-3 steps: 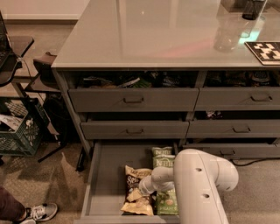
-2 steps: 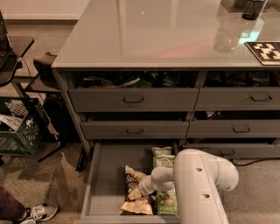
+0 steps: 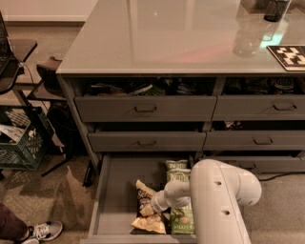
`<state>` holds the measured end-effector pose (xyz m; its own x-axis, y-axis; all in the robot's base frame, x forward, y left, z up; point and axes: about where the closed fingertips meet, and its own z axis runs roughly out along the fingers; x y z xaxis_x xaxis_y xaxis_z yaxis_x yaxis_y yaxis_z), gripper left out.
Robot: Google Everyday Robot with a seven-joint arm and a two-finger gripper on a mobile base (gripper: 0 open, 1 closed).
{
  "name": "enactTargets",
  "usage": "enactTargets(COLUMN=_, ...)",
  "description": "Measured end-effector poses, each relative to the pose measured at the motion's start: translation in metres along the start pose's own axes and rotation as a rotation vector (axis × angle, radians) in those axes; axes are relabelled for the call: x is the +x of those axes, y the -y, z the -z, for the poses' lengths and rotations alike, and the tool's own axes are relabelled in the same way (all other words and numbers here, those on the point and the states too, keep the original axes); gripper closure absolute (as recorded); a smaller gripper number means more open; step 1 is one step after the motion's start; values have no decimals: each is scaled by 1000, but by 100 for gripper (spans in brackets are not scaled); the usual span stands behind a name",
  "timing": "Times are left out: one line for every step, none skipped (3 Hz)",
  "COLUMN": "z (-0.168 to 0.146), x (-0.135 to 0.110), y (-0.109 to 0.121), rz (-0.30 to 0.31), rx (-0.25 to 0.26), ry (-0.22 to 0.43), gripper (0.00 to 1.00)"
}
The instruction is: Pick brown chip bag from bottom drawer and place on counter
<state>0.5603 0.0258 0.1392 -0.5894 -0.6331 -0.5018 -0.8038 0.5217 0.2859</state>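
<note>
The bottom drawer [image 3: 116, 190] is pulled open, and the brown chip bag [image 3: 143, 201] lies in it with its tan ends pointing up-left and down. My gripper [image 3: 155, 206] reaches down from the white arm [image 3: 217, 190] and sits right at the bag's right side, touching it. Two green chip bags [image 3: 177, 169] lie just right of the brown bag, partly under the arm. The pale-grey counter [image 3: 162, 38] tops the cabinet above.
The upper drawers [image 3: 145, 108] stand slightly open with items inside. A clear cup [image 3: 248, 38], a black-and-white marker card [image 3: 288, 56] and a dark holder [image 3: 276, 9] stand on the counter's right. A dark green crate [image 3: 19, 143] and a person's shoe [image 3: 44, 230] are at the left.
The brown bag's upper tan end has crumpled inward. The arm has hardly moved.
</note>
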Motion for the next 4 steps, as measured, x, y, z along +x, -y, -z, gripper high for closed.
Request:
enactTargets(z=19, x=-53, y=-17, rz=63, rx=48, ry=30, gripper=100)
enactTargets(z=58, x=-127, y=-42, rz=158, rx=147, ry=80, gripper=100)
enactTargets(z=102, x=-191, y=-77, rz=212, rx=238, ry=149, gripper=100)
enactTargets(z=134, x=-205, y=-80, rz=245, rx=303, ry=181, gripper=100)
